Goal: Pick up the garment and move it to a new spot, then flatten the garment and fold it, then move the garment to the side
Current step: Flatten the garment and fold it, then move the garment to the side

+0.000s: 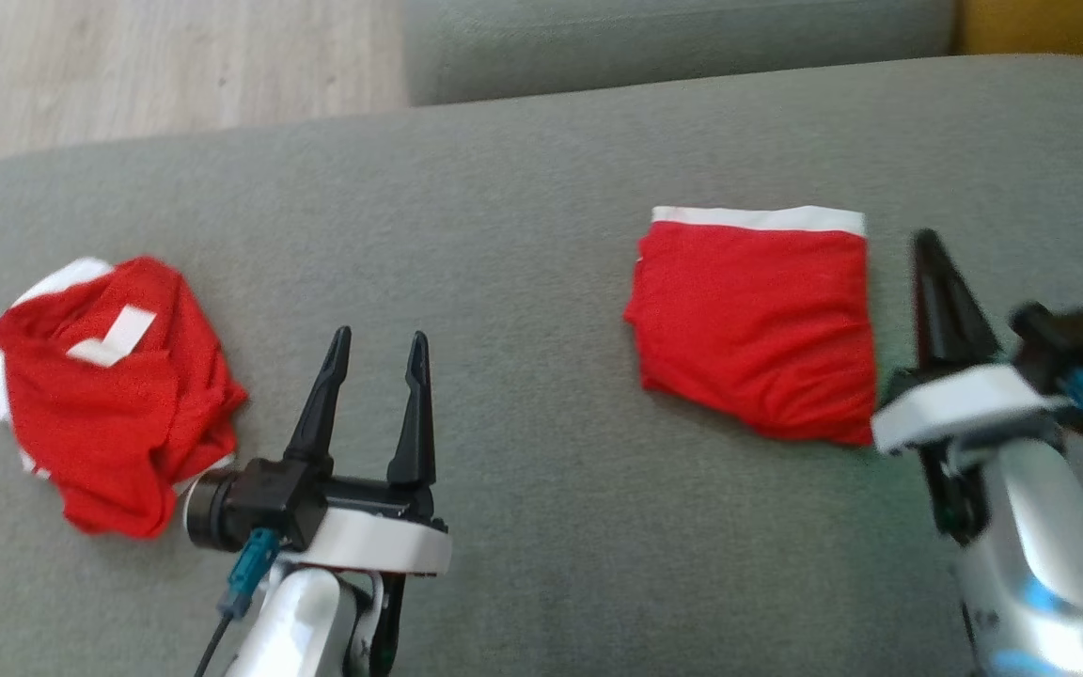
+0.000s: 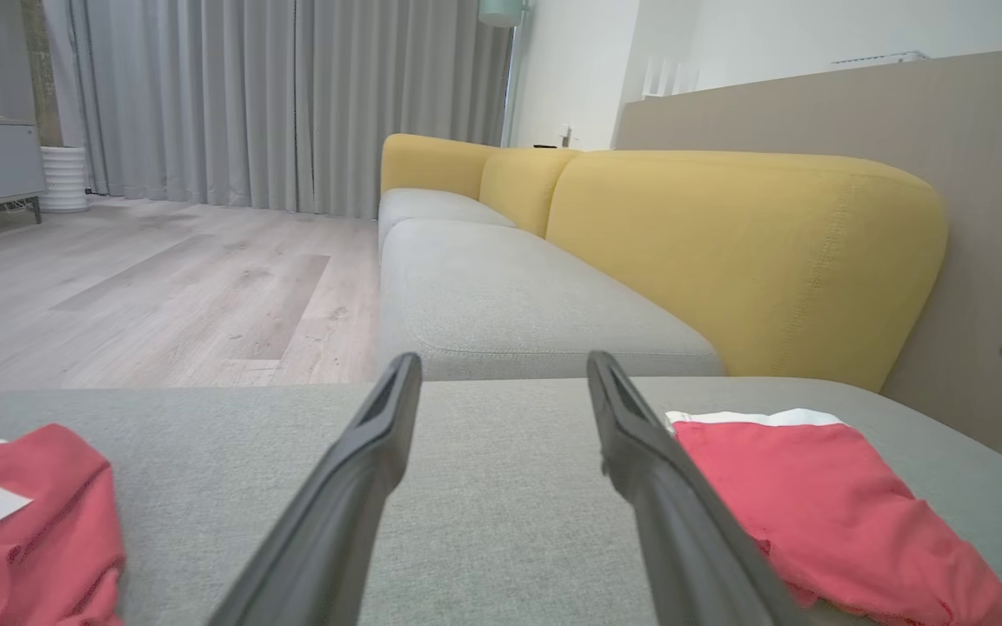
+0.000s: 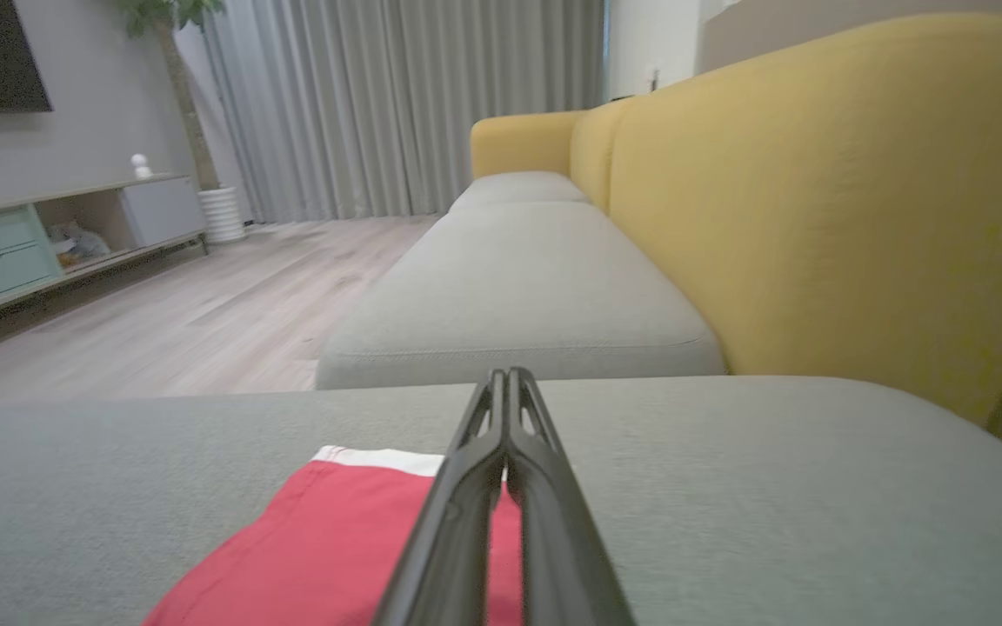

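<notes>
Garments, two of them, both red, on the grey cushion [image 1: 523,216]. Over toward the cushion's right edge the folded garment [image 1: 753,329] lies flat, white band facing the far edge. By the left edge, the crumpled garment [image 1: 109,404] sits in a heap. Near the front edge the left gripper [image 1: 382,337] hovers just beside that heap, fingers spread wide. And the right gripper [image 1: 927,246], fingers pressed together, sits just beside the folded one's right side.
</notes>
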